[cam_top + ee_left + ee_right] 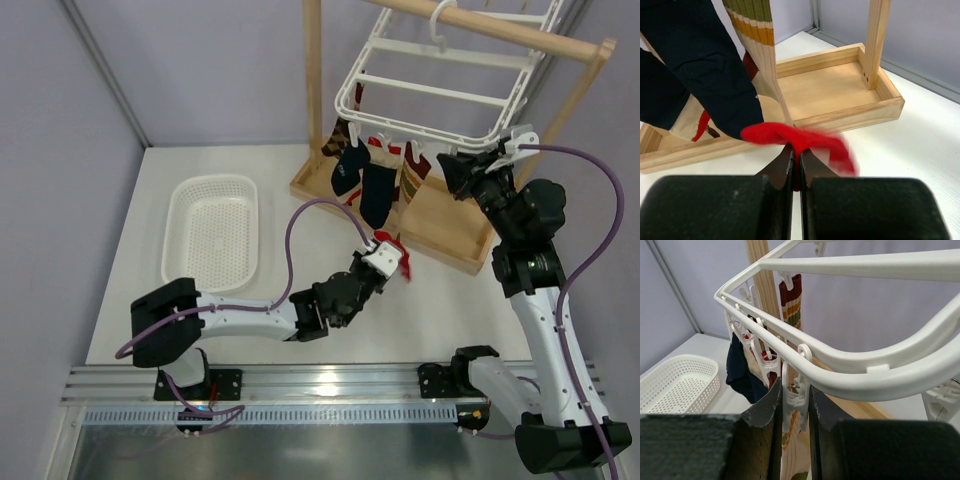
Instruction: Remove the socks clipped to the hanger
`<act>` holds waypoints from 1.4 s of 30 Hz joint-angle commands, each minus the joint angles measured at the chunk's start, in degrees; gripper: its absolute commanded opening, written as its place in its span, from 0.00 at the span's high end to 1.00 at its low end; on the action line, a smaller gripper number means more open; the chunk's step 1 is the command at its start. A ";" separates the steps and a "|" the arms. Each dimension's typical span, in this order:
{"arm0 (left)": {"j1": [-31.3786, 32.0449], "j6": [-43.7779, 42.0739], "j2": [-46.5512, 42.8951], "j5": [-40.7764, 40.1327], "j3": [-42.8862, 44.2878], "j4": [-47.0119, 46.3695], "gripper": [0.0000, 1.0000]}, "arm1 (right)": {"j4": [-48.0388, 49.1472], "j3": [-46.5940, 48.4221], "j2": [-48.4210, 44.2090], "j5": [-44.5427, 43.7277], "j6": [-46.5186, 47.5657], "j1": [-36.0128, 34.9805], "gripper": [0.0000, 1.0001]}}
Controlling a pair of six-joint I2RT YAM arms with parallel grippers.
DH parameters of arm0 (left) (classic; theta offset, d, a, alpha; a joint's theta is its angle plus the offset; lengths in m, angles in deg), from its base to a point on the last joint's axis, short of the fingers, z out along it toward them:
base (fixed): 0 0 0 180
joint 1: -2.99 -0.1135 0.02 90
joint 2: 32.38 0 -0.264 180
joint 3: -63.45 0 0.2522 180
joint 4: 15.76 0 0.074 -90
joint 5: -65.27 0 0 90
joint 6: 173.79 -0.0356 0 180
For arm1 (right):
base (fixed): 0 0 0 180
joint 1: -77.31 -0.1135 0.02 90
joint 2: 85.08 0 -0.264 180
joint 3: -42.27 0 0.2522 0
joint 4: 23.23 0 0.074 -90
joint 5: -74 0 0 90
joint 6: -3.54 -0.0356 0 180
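Where the view from above starts at the bottom edge with the two arm bases, we first meet the left pincer [385, 256] near the middle of the frame, well above the white bench [130, 260]. It is clenched on the red sock [401, 254]. In the left wrist view the two fingers [781, 167] meet on a fold of that red sock [805, 140], whose right end is blurred. The sock sits well below the hanger's rim, in front of the wooden stand's tray [840, 90].

To the left of centre the white slotted basket [213, 235] rests on the bench.

Further back, above the tray [445, 228], we see a navy sock [378, 195], a brown-black argyle sock [338, 140] and a cream striped sock [415, 180] dangling from the hanger [420, 125], which fills the upper right of the frame.

At the hanger's right corner the right pincer [462, 172] is raised to the rim. In the right wrist view its fingers [767, 410] press on either side of a small white clip [796, 399] under the rim [880, 385], so we read it as grasping that clip. The sock fabric below the clip is mostly hidden.
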 commanded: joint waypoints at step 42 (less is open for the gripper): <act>-61.00 36.28 -34.51 15.23 -13.46 28.77 1.00 | 16.18 -45.06 -11.61 -13.61 -11.47 0.86 0.17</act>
